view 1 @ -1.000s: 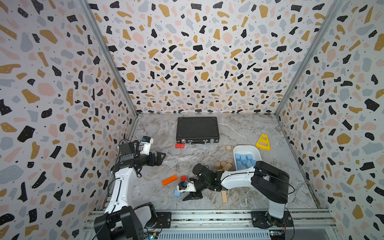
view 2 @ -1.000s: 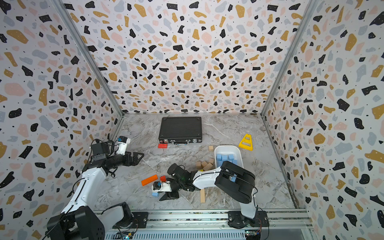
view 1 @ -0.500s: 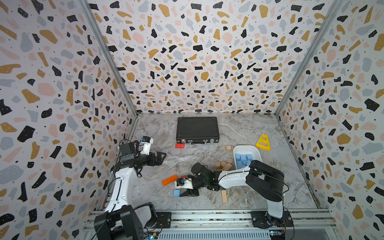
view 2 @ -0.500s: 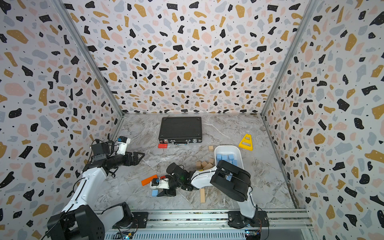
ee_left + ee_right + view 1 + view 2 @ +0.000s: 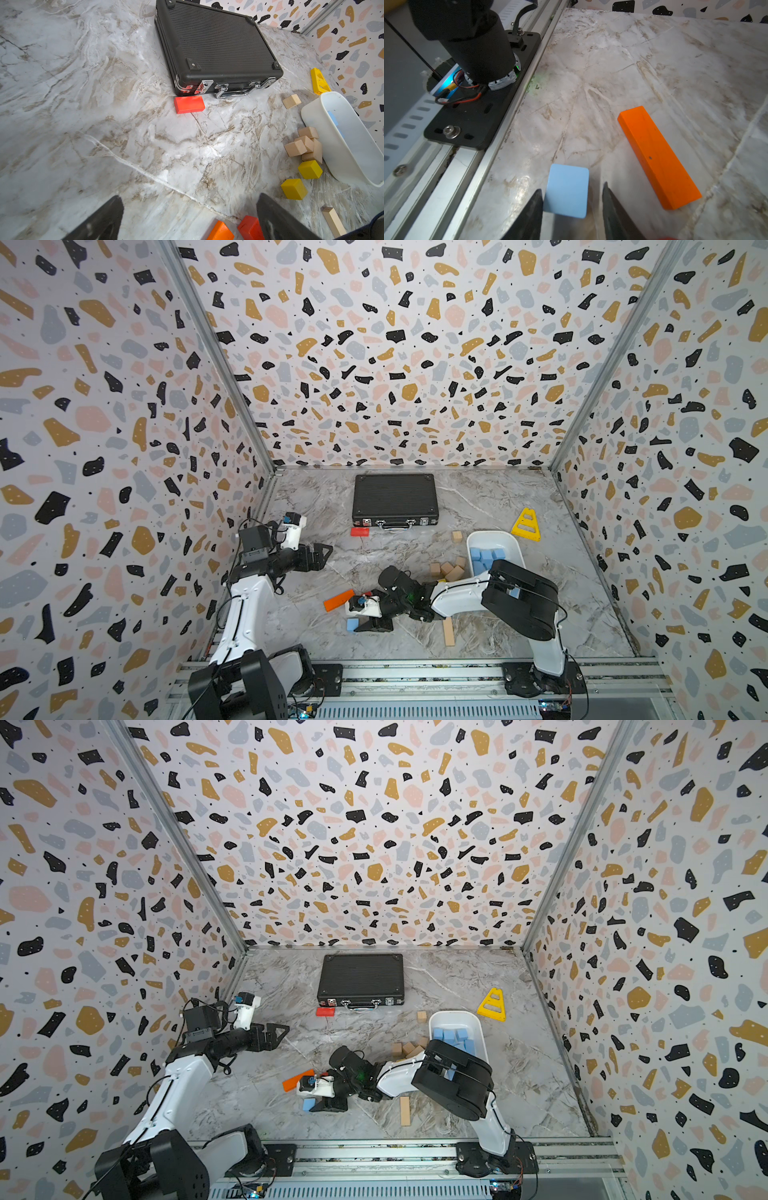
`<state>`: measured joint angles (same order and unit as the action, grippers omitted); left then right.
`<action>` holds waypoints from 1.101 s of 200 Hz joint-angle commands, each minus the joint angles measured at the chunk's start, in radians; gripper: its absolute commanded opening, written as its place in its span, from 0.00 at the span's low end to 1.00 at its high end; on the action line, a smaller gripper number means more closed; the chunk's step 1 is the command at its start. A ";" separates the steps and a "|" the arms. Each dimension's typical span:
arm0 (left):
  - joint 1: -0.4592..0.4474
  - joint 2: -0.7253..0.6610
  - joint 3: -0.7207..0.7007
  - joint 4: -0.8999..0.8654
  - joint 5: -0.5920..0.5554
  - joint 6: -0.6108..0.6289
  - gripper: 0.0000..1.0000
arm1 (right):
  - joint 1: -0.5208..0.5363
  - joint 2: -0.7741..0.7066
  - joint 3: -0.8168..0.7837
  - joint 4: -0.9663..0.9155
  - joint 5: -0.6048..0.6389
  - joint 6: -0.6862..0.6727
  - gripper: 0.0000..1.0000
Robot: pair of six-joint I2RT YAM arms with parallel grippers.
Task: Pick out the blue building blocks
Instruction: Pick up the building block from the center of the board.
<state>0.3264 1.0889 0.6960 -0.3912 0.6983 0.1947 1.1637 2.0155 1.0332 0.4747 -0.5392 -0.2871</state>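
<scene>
One light-blue block [image 5: 566, 192] lies flat on the marble near the front rail, also seen in both top views [image 5: 352, 624] [image 5: 308, 1104]. My right gripper [image 5: 572, 187] is low over it and open, its jaws either side of the block. One finger [image 5: 536, 199] touches the block's side; the other finger [image 5: 609, 199] stands a little off it. Several more blue blocks [image 5: 486, 558] [image 5: 451, 1036] lie in the white bin [image 5: 494, 535]. My left gripper [image 5: 326, 551] [image 5: 190, 196] hovers open and empty at the left.
An orange bar [image 5: 658, 158] lies just beside the right gripper. A black case [image 5: 394, 497] and a red block [image 5: 359, 531] are at the back. Tan blocks [image 5: 449, 570], yellow cubes [image 5: 309, 169], a tan bar [image 5: 448, 630] and a yellow triangle [image 5: 527, 524] lie around the bin.
My right gripper has edged left and closer to the loose blue block, and its jaws have opened slightly around it. The left arm has not moved.
</scene>
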 commanded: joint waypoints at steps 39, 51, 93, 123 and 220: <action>0.006 0.003 -0.015 0.027 0.023 -0.003 1.00 | 0.007 0.058 0.053 0.013 -0.017 0.034 0.45; 0.007 0.002 -0.015 0.028 0.023 -0.004 1.00 | 0.006 0.060 0.052 0.016 -0.019 0.035 0.43; 0.007 0.003 -0.017 0.030 0.024 -0.006 1.00 | 0.007 0.061 0.056 0.017 -0.010 0.032 0.42; 0.006 0.003 -0.016 0.031 0.026 -0.007 1.00 | 0.007 0.068 0.062 0.006 -0.002 0.032 0.46; 0.007 0.005 -0.018 0.034 0.030 -0.009 1.00 | 0.006 0.101 0.089 -0.008 -0.007 0.031 0.48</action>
<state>0.3264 1.0904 0.6914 -0.3874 0.7010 0.1932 1.1675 2.0945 1.1072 0.5255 -0.5491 -0.2676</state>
